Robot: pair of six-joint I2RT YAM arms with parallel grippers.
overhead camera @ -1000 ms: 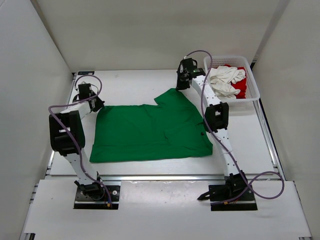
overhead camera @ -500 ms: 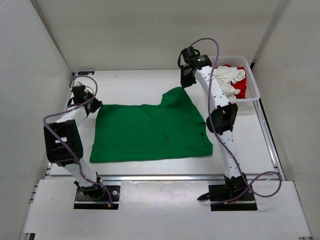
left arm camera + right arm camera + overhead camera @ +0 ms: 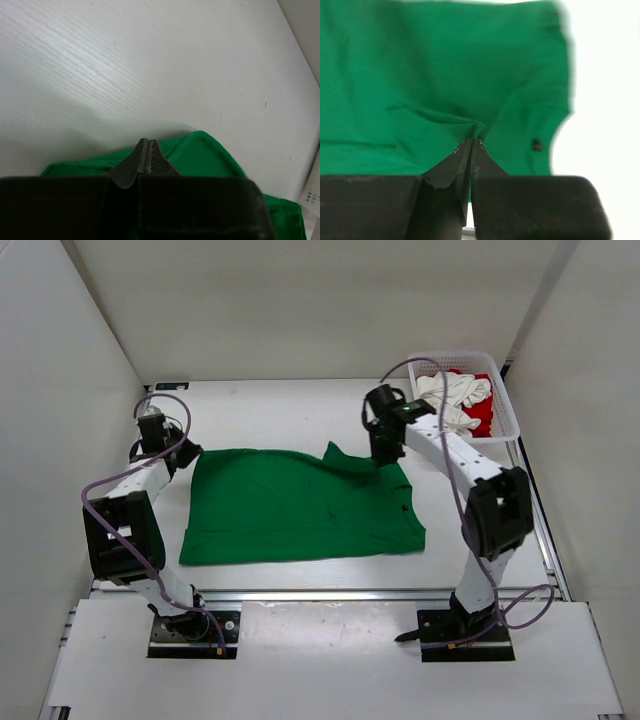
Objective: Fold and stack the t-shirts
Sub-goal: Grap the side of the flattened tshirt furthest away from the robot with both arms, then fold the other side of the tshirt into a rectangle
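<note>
Three t-shirts show in the view from above. The green t-shirt (image 3: 300, 510) lies spread on the table (image 3: 270, 410), while the white t-shirt (image 3: 450, 395) and the red t-shirt (image 3: 483, 418) wait, crumpled, in the basket (image 3: 510, 425) at the far right corner. The left gripper (image 3: 187, 452) is at the far left corner of the green one. The right gripper (image 3: 386, 457) is at its far right part, where the cloth rises in a small ridge. We judge that both hold it there so that the far edge is taut for a fold.

In the left wrist view, the fingers (image 3: 132, 165) are pressed together with no gap. Green cloth bulges just under their tips, so we take it that they pinch the edge of the shirt, though the pinch itself is hidden.

In the right wrist view, the fingers (image 3: 452, 165) are also closed. Creases of the green cloth run to their tips, so they grip a pleat of it. No shirt is folded yet, so we think the task is near its beginning.
</note>
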